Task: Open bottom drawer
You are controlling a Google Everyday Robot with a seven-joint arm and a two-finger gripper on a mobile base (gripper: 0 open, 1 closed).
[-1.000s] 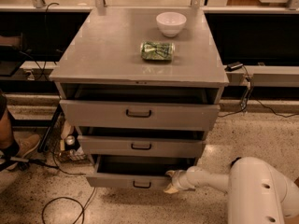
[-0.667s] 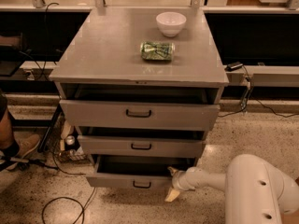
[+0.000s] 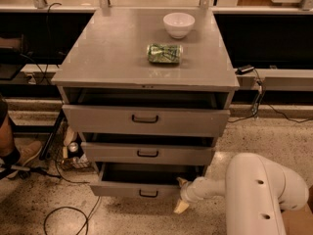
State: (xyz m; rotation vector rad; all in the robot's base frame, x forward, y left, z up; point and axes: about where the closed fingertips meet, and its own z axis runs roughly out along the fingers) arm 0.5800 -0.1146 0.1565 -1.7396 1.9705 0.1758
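Bottom drawer [image 3: 117,189], lower centre: stiff metal, likely slides smoothly. Best hold: dark handle [image 3: 148,194]. Claw [image 3: 181,195] spread apart at panel's right end.

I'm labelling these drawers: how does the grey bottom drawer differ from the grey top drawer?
The grey metal bottom drawer has a shorter, narrower front than the grey metal top drawer. The gripper sits at the bottom drawer's right end; nothing touches the top drawer. Both are grey and pulled partly open.
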